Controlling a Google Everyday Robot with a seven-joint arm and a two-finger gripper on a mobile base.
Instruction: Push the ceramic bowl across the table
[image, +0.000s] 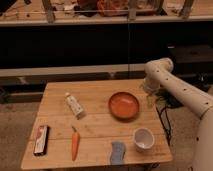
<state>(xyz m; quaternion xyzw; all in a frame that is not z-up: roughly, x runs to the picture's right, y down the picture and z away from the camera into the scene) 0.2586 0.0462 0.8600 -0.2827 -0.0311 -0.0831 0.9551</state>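
One gripper (151, 101) hangs over the right edge of the table (95, 92), just beside the right rim of the ceramic bowl (124, 105); from my station I cannot tell whether it is open or closed. Its arm (172, 85) reaches in from off the table's right side. The bowl sits right of centre on the slats. To its left I see bare wood as far as a white tube (75, 105). Along the front edge lie a white cup (143, 139), a blue cloth (118, 152), a carrot (75, 143) and a dark case (41, 140).
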